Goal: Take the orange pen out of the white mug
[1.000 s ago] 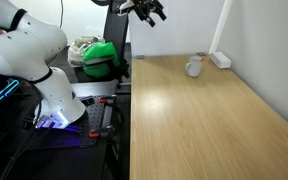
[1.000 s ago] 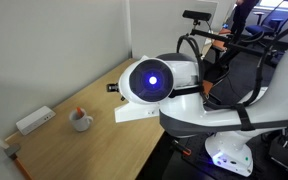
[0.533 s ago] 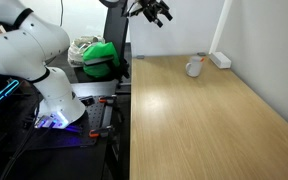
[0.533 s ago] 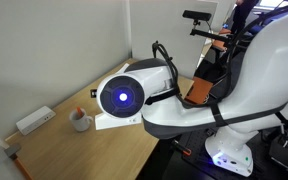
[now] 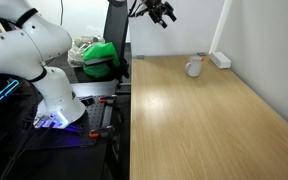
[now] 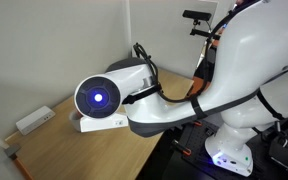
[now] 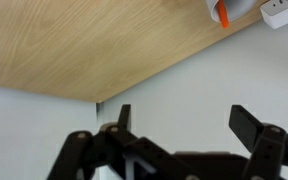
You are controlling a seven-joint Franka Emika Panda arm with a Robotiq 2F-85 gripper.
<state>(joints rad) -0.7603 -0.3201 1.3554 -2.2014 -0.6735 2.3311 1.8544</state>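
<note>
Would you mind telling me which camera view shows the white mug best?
An exterior view: the white mug stands whole and unobstructed there. The wrist view catches only its cropped edge with the orange pen. In an exterior view the robot arm hides it.

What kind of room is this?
Probably a lab or office: a robot arm stands beside a plain wooden desk by a white wall, with a mug and white block on it.

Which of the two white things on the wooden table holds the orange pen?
The small round white mug, with the thin orange pen in it; the flat white rectangular block has none.
</note>
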